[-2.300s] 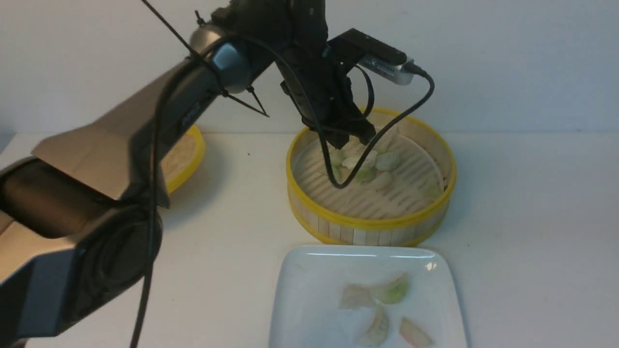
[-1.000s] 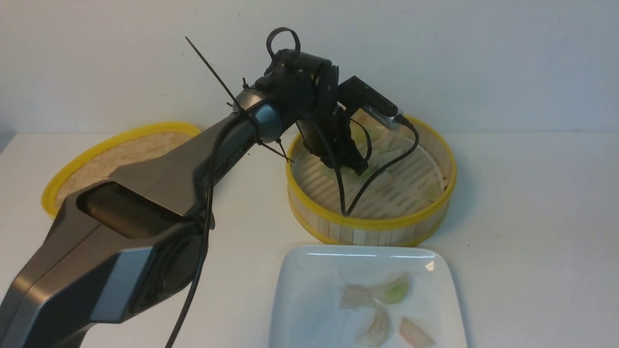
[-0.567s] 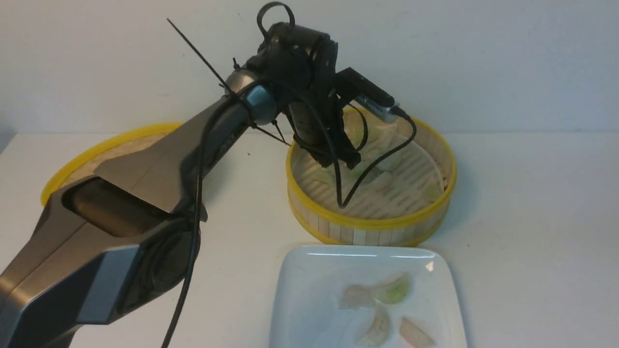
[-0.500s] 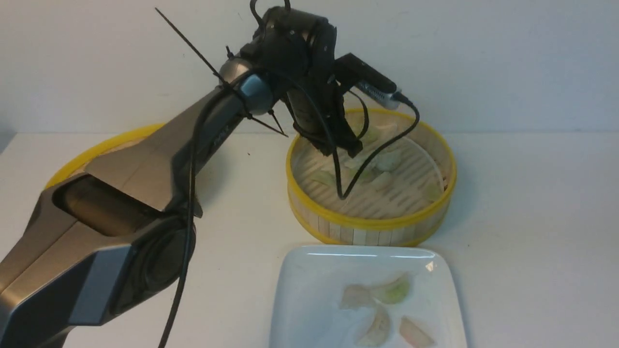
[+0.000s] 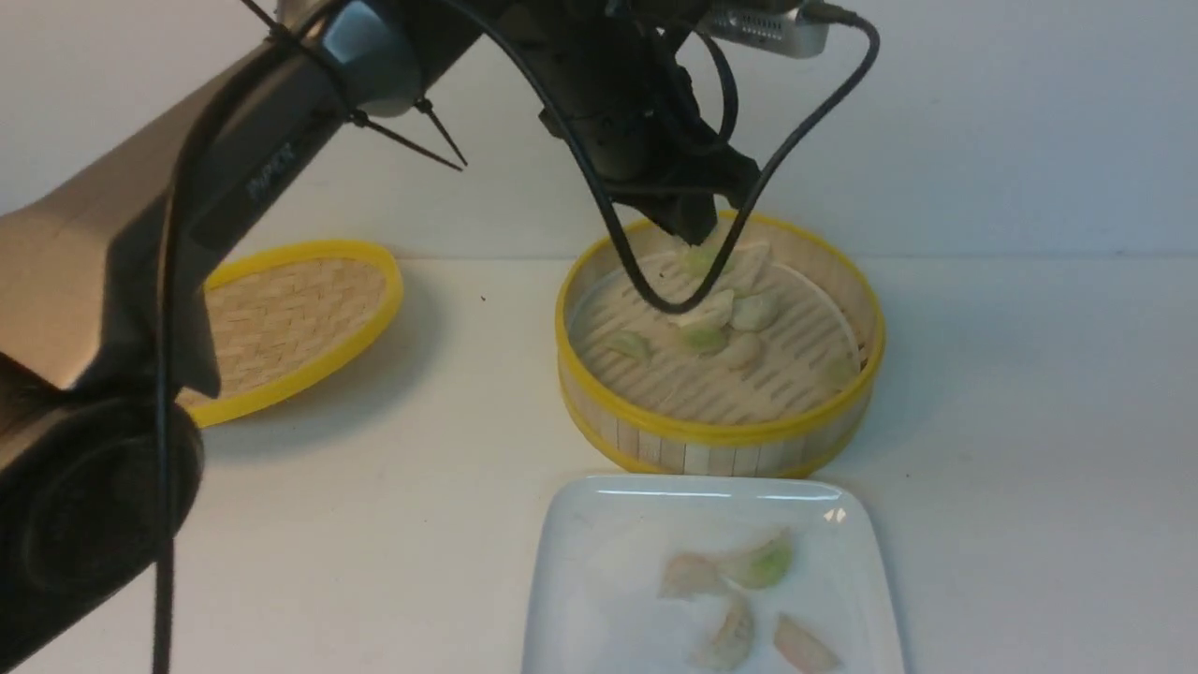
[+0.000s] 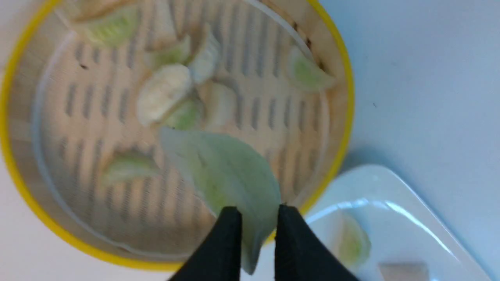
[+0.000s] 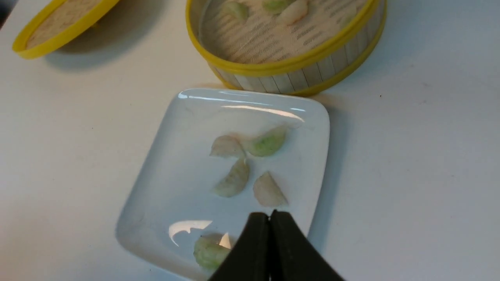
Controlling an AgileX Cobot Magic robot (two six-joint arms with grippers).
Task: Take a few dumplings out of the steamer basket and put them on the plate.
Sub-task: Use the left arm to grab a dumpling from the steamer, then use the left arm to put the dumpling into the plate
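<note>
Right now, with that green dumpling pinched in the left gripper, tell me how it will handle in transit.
Probably soft and floppy: the held dumpling extends past the left gripper, gripped only at one edge. Likely light, since that thin pinch carries it above the steamer basket. Its smooth translucent skin looks slick, so it might slip before reaching the plate.

Left fingers (image 6: 219,249) have risen above the steamer basket (image 5: 716,432); a green dumpling (image 6: 230,171) apparently came along

Glossy white plate (image 5: 599,580), seemingly ceramic; matt slatted bamboo steamer basket (image 5: 711,456); translucent dumplings (image 5: 763,564).
</note>
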